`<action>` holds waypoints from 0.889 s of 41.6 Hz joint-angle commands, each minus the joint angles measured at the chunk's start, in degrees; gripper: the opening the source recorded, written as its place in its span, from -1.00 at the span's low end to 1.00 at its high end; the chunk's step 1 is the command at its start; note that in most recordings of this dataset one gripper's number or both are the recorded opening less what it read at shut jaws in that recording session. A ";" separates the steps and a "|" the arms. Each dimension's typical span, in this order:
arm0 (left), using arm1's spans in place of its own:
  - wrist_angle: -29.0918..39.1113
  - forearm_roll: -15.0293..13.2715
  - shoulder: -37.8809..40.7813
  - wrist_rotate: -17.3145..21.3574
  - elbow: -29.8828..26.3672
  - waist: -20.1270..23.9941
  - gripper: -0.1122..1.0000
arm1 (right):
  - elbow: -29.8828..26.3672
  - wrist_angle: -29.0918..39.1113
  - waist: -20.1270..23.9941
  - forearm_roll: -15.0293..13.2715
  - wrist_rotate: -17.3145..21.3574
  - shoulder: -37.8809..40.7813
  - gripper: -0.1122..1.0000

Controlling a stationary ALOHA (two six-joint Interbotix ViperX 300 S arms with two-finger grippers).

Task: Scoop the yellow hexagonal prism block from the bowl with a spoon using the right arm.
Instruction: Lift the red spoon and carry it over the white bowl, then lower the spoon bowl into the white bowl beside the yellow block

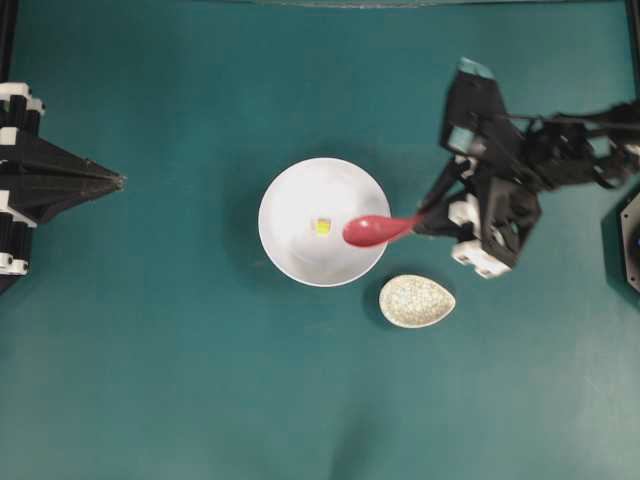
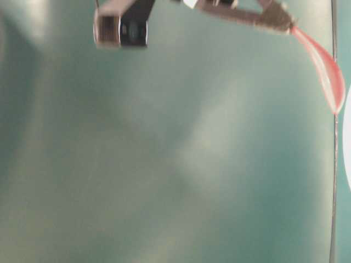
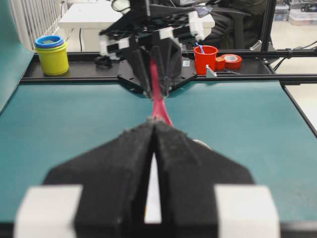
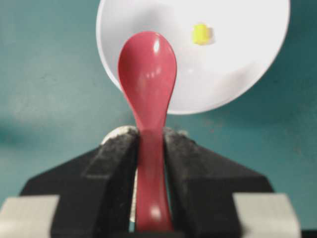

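Right gripper [image 4: 148, 188] clamped on the spoon [image 4: 147, 89] handle, scoop over the bowl [image 1: 290, 255] rim, yellow block [image 1: 322, 226] mid-bowl; risk: tiny block skids away if scoop enters steep.

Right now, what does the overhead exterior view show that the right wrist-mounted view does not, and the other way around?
Only the overhead view shows the left gripper, shut and far from the dishes, the whole small speckled dish beside the bowl, and the whole right arm.

Only the right wrist view shows up close the right gripper with its fingers clamped on the spoon handle.

Both show the spoon's scoop over the bowl's rim, and the yellow hexagonal prism block lying in the bowl, not in the scoop.
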 commanded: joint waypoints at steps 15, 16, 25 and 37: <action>-0.26 0.09 0.53 0.00 -0.97 0.88 -0.79 | -13.45 12.48 -1.58 -8.88 7.12 9.23 -0.39; -0.26 0.09 0.44 0.00 -0.97 0.88 -0.79 | -13.80 12.83 -1.58 -9.32 7.47 9.58 -0.39; -0.26 0.18 0.53 -0.09 -0.97 0.88 -0.79 | -16.00 14.94 -1.49 -10.81 8.96 11.78 -0.39; -0.26 0.09 0.53 0.00 -0.97 0.88 -0.79 | -16.26 16.08 -0.88 -10.81 9.93 14.85 -0.39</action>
